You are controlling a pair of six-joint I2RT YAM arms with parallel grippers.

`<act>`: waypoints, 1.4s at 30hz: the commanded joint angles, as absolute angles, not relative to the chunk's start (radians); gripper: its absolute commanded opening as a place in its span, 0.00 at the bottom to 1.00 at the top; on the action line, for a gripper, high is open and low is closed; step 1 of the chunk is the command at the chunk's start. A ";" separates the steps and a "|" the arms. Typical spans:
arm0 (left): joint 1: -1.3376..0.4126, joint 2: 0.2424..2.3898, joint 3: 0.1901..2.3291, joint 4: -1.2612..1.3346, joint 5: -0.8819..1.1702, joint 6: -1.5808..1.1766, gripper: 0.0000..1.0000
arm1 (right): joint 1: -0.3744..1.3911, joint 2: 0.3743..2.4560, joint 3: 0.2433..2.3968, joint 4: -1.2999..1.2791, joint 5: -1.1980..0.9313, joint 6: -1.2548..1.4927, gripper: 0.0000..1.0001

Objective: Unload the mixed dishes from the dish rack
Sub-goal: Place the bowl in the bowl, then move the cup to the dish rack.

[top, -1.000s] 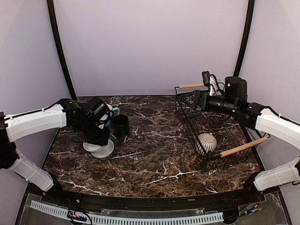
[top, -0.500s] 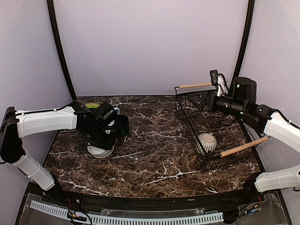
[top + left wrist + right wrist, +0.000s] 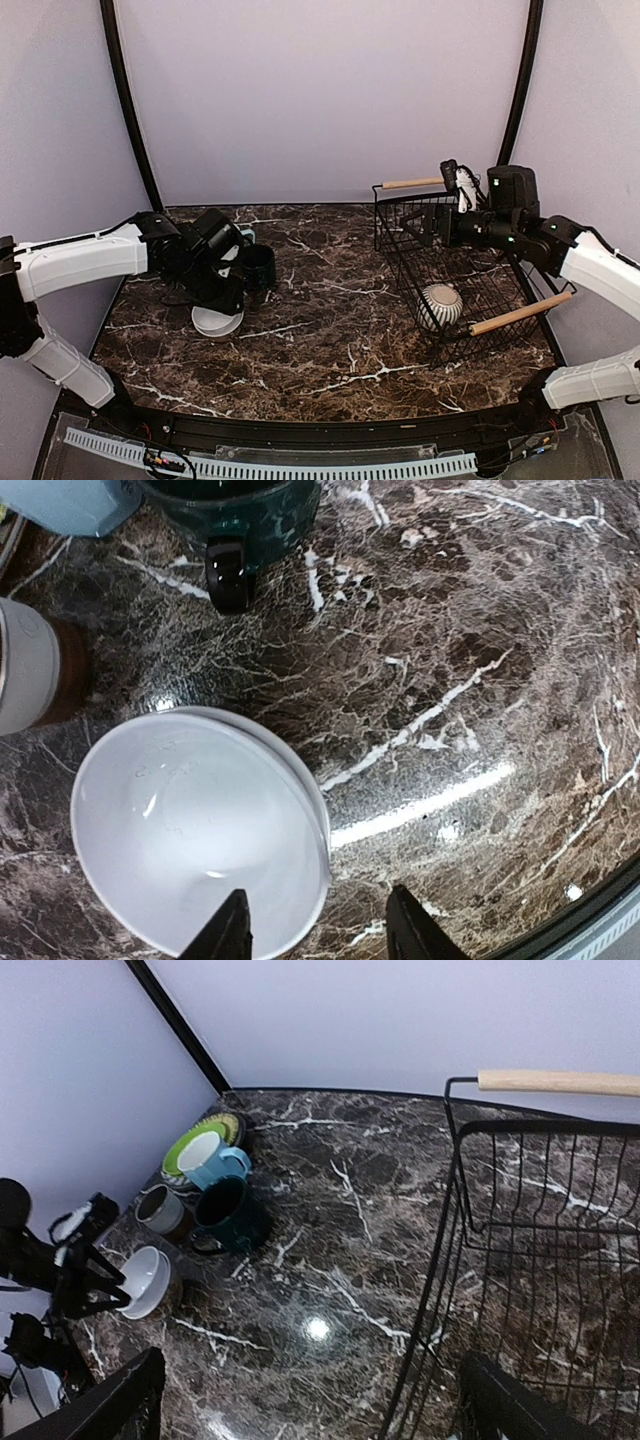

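Your left hand (image 3: 318,925) is released, fingers parted across the rim of the white bowl (image 3: 190,820), which sits on the counter (image 3: 480,660) near the dark green mug (image 3: 240,510). Your right hand (image 3: 310,1410) hangs wide open by the dish rack (image 3: 400,240), with the striped bowl (image 3: 440,305) inside it.

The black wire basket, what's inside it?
I can see one striped grey bowl in the dish rack, near the closer wooden handle. The right arm hangs over the back corner, so anything under it is hidden.

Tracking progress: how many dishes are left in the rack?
1: the striped grey bowl, in the near half of the dish rack. The rack's far corner is partly hidden.
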State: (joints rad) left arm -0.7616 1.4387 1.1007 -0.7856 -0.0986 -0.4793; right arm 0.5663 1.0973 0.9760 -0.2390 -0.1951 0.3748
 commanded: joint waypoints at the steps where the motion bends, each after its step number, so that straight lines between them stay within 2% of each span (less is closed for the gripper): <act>1: -0.765 1.357 1.212 -0.832 -0.107 -0.412 0.49 | 0.559 1.122 1.051 -0.444 -0.087 0.323 0.99; 2: -0.765 1.357 1.274 -0.837 -0.106 -0.387 0.51 | 0.558 1.130 1.061 -0.487 -0.067 0.325 0.99; 3: -0.765 1.359 1.308 -0.846 -0.100 -0.375 0.58 | 0.555 1.136 1.071 -0.524 -0.050 0.334 0.99; 4: -0.765 1.370 1.380 -0.850 -0.096 -0.347 0.61 | 0.546 1.143 1.076 -0.559 -0.045 0.346 0.99; 9: -0.765 1.472 1.687 -0.872 -0.029 -0.236 0.80 | 0.443 1.160 1.069 -0.673 -0.168 0.433 0.99; 13: -0.765 1.619 2.006 -0.927 -0.004 -0.152 0.86 | 0.345 1.133 1.022 -0.744 -0.290 0.529 0.99; 15: -0.765 1.655 2.066 -0.927 0.021 -0.126 0.87 | 0.298 1.135 0.995 -0.778 -0.390 0.558 0.99; 18: -0.765 1.672 2.057 -0.888 0.012 -0.110 0.88 | 0.278 1.147 0.979 -0.848 -0.430 0.559 0.99; 22: -0.765 1.658 1.935 -0.854 -0.034 -0.103 0.88 | 0.279 1.178 0.971 -0.977 -0.392 0.495 0.98; 27: -0.765 1.595 1.747 -0.743 -0.035 -0.101 0.88 | 0.297 1.203 0.960 -1.051 -0.385 0.463 0.87; 29: -0.764 1.583 1.701 -0.722 -0.038 -0.100 0.88 | 0.301 1.202 0.951 -1.050 -0.377 0.468 0.79; 34: -0.765 1.596 1.688 -0.720 -0.039 -0.104 0.88 | 0.327 1.251 0.891 -0.949 -0.446 0.503 0.69; 42: -0.765 1.592 1.671 -0.710 -0.039 -0.113 0.88 | 0.341 1.321 0.875 -0.641 -0.369 0.648 0.67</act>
State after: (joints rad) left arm -0.7620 1.6379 1.6928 -0.7269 -0.0364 -0.1162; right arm 0.3351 1.3113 0.8692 -0.8558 -0.4198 0.5617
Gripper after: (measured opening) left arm 0.885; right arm 0.671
